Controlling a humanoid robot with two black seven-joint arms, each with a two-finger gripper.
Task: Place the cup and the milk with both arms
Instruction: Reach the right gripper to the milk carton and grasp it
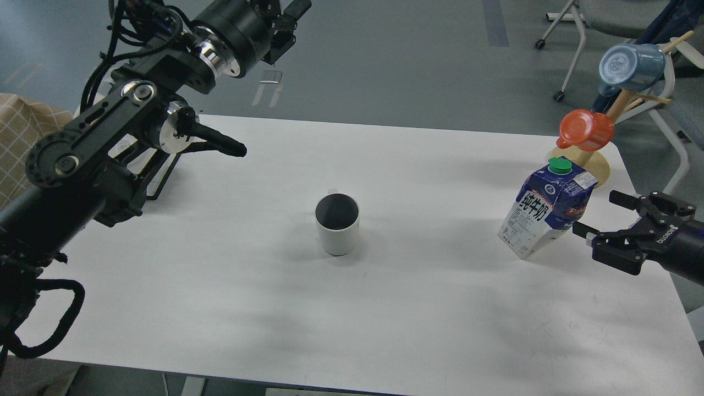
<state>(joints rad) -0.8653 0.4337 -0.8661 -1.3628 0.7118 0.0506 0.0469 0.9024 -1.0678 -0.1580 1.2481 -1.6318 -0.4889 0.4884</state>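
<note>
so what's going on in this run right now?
Two-arm place job, nothing held yet. The right claw is open beside the milk carton, which stands on the right of the white table, apparently about to grip it. The white cup sits alone mid-table. The left arm is raised at the far left, its claw well away from the cup.

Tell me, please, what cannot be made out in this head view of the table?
- Left hand: dark and end-on at the top edge; open or shut cannot be told.
- Cup: its handle is mostly hidden behind its body.
- Milk carton: the small print is too tiny to read.
- Mug stand: its base is partly hidden behind the carton.
</note>
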